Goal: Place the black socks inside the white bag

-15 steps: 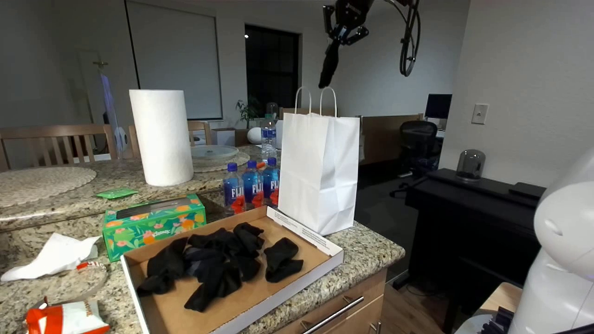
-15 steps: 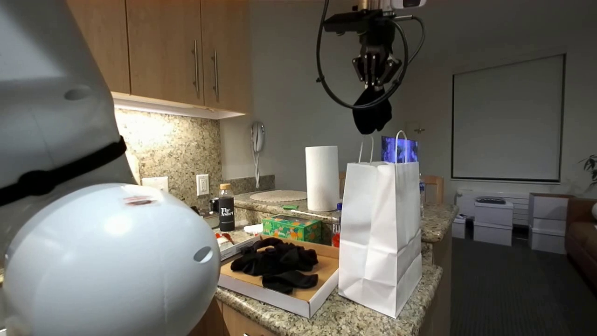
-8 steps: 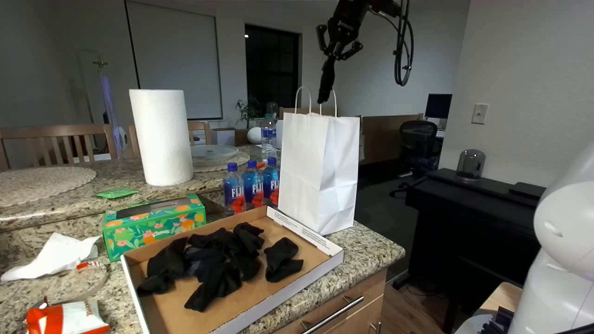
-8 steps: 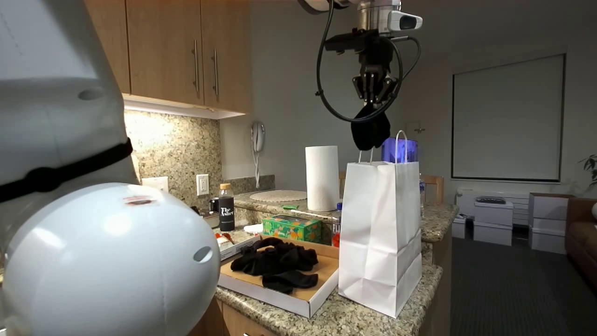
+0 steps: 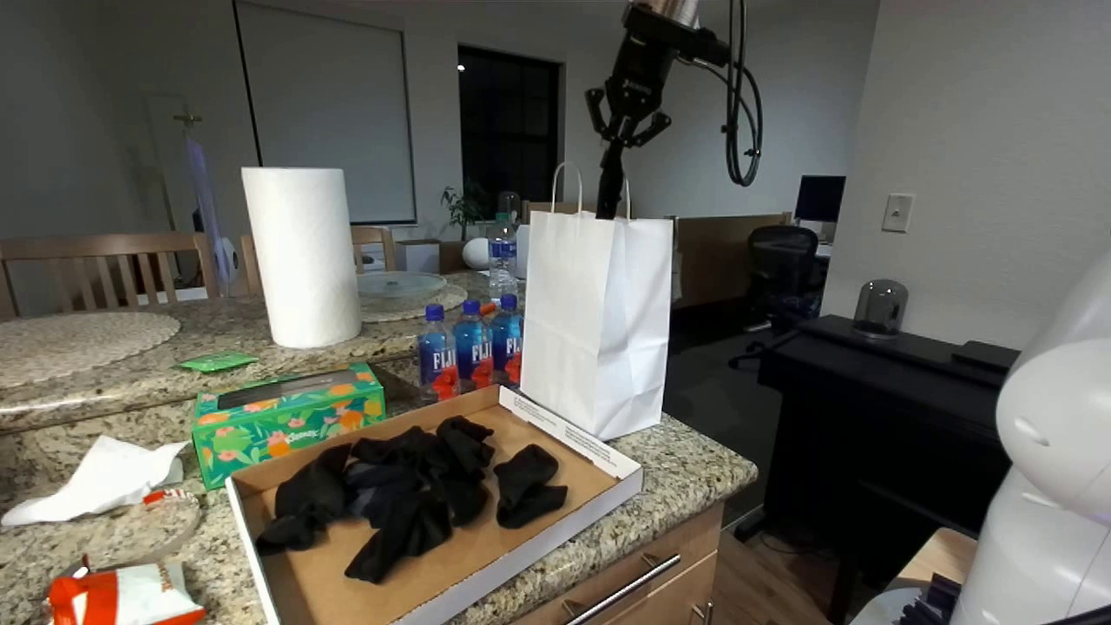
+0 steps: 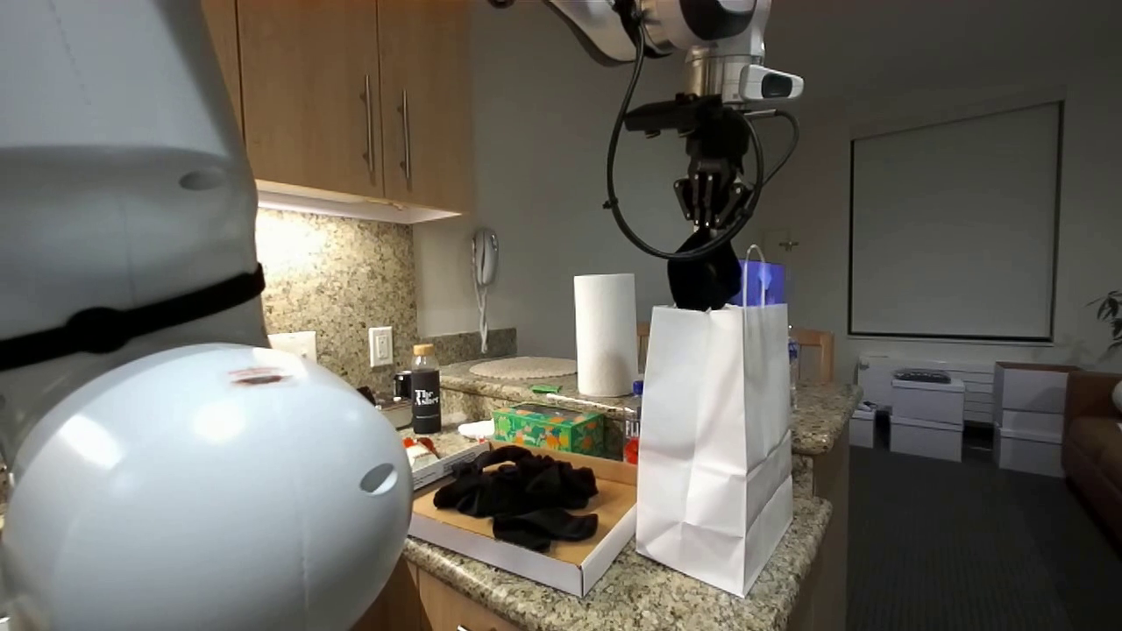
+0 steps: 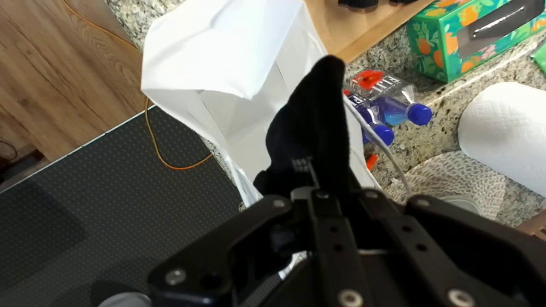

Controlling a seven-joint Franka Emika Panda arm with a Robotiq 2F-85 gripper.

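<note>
My gripper [image 5: 614,144] is shut on a black sock [image 6: 703,279], which hangs straight down from the fingertips. Below it stands the white bag [image 5: 568,321], upright on the counter corner with its mouth open. In both exterior views the sock's lower end is level with the bag's rim, between the looped handles. Looking down in the wrist view, the held sock [image 7: 311,123] lies over the opening, close to one handle. More black socks [image 5: 395,469] rest in a heap in a shallow cardboard tray [image 5: 304,595], with a single sock [image 5: 526,486] apart from them.
Beside the bag are several water bottles [image 5: 473,347]. A green tissue box [image 5: 291,421] sits behind the tray, and a paper towel roll [image 5: 304,260] stands on the raised counter. The counter edge [image 5: 733,473] is close to the bag.
My gripper has come down with the sock, from above the handles to the bag's rim. Bag, tray and the heaped socks have stayed put.
</note>
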